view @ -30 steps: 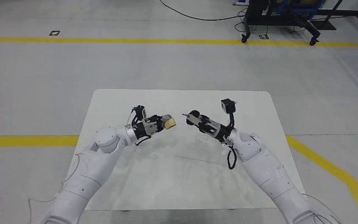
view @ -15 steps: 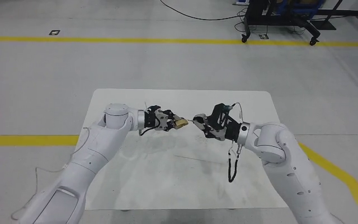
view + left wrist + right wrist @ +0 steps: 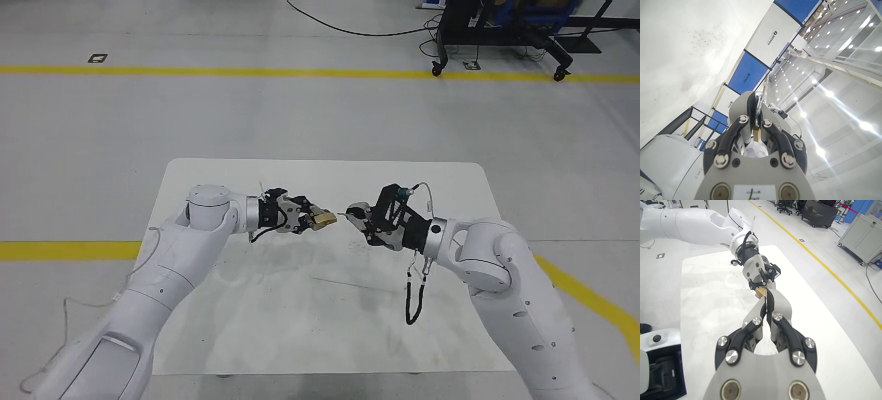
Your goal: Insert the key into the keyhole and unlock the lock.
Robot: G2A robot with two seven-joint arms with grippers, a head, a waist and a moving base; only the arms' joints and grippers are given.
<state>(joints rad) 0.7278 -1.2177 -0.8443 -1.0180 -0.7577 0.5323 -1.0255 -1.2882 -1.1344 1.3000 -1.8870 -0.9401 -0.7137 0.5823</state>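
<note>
Two tools meet in mid-air over the middle of the table (image 3: 200, 300) in the top view: the left tool (image 3: 312, 216) is clamped on the brass lock (image 3: 325, 218), and the right tool (image 3: 353, 214) is pinched on the key (image 3: 345, 212), whose tip points at the lock with little or no gap between them. The step in hand looks like lining the key up with the lock; the next move calls for a fine, straight push along the key's axis, then a twist. Bare table lies beneath on every side, its edges well away, so room seems ample. From the left wrist, the left tool (image 3: 756, 100) grips the lock (image 3: 757, 133) between its fingers. From the right wrist, the right tool (image 3: 768, 294) is closed on the thin key (image 3: 765, 299), just beside the lock (image 3: 760, 292) held by the left tool (image 3: 762, 286); whether the tip has entered I cannot tell.
</note>
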